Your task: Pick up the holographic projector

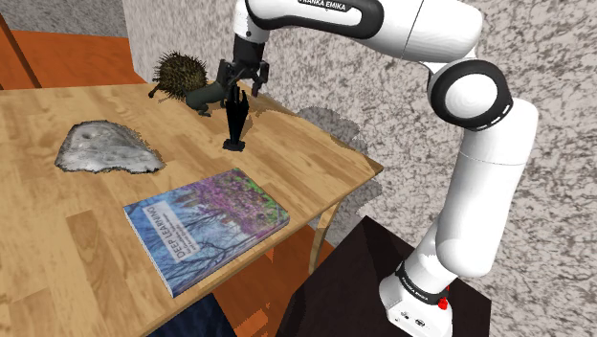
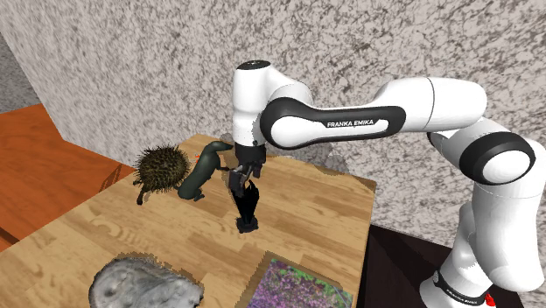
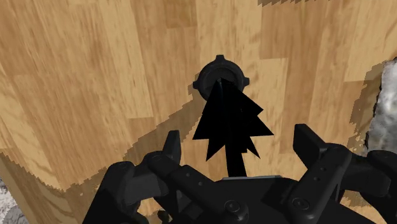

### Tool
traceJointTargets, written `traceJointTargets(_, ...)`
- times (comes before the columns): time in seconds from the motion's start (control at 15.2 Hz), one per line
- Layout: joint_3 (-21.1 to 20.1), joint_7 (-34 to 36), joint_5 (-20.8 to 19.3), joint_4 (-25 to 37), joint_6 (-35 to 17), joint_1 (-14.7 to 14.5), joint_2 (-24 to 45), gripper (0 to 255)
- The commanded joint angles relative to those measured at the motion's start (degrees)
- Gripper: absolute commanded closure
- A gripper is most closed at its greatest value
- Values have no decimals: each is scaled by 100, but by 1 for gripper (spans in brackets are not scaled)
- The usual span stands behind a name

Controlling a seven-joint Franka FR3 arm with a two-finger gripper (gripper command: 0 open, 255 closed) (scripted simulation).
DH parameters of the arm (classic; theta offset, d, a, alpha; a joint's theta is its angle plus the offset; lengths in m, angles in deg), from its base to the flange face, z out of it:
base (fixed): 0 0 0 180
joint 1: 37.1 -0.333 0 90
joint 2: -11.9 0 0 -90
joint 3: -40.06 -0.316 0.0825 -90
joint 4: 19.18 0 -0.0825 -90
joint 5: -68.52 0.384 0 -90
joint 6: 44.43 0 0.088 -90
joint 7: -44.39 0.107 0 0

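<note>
The holographic projector is a slim black upright piece on a small round base, standing on the wooden table near its far edge. It also shows in the second exterior view. My black gripper hangs right above it, fingers pointing down and reaching around its top. In the wrist view the projector rises between my two fingers; the gripper is open, with a gap on each side of the projector. The left fingertip stands clear of it.
A spiky brown ball and a dark green curved object lie just behind the projector. A grey rock and a book sit nearer on the table. A speckled wall backs the table; its edge is close by.
</note>
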Motion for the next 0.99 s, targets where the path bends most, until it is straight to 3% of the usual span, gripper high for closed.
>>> traceJointTargets(0.0, -1, 4, 2, -43, -33, 1, -15, 255)
traceJointTargets(0.59, 0, 1, 4, -49, -33, 3, -21, 255)
traceJointTargets(0.92, -5, -7, -21, 524, 417, -35, 105, 255)
